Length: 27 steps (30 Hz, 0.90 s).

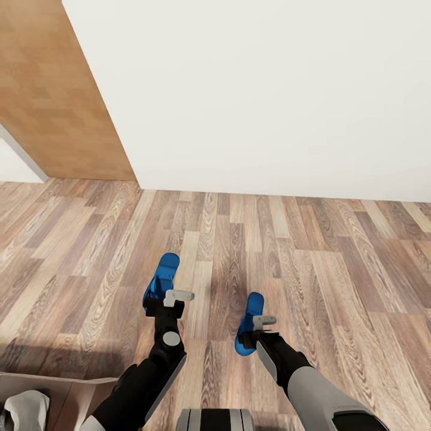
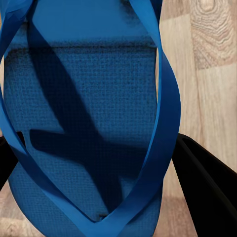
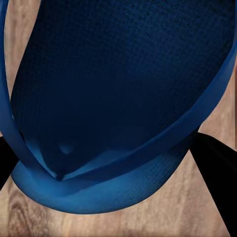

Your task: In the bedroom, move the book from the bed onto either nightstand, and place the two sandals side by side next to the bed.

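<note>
Each hand carries a sandal above the plank floor (image 1: 287,251): the left hand (image 1: 169,297) pinches the left sandal (image 1: 161,278), the right hand (image 1: 258,328) pinches the right sandal (image 1: 248,329). The step looks like the carry to the bed; next they need setting down side by side there. Ahead stands a white wall (image 1: 269,90), with a wooden door (image 1: 54,96) at left.
</note>
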{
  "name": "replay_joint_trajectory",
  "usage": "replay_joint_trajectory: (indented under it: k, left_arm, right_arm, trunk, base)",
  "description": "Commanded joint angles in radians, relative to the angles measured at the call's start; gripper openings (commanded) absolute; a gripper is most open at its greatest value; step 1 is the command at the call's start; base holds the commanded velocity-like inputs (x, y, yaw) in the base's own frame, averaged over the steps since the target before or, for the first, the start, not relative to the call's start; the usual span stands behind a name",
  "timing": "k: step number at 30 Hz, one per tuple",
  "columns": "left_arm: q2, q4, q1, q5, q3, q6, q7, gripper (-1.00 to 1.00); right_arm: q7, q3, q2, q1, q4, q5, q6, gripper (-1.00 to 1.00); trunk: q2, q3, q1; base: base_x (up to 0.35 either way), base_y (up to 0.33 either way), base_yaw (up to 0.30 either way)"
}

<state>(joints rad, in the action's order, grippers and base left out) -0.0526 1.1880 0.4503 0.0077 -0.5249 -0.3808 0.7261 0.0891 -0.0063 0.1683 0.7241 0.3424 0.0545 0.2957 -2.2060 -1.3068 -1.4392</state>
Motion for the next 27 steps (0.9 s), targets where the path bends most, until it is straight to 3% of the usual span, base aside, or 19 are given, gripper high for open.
replay_joint_trajectory:
  k: [1, 18, 27]
  left_arm:
    - [0.000, 0.001, 0.001, 0.002, -0.002, -0.008, 0.005, -1.00]
    - [0.003, 0.083, 0.001, 0.011, 0.001, -0.061, -0.009, -1.00]
    - [0.003, 0.085, 0.001, 0.011, 0.004, -0.100, -0.113, -1.00]
  right_arm:
    - [0.003, 0.000, 0.000, 0.000, 0.002, 0.005, 0.006, -1.00]
    - [0.003, 0.016, -0.002, -0.001, 0.005, 0.006, 0.003, -1.00]
    - [0.003, 0.023, -0.013, -0.002, 0.005, 0.005, 0.002, -1.00]
  trunk:
    - [0.007, 0.003, 0.004]
    - [0.126, 0.056, 0.069]
    - [0.189, 0.084, 0.104]
  base:
    - [0.000, 0.000, 0.000]
    - [0.000, 0.000, 0.000]
    - [0.000, 0.000, 0.000]
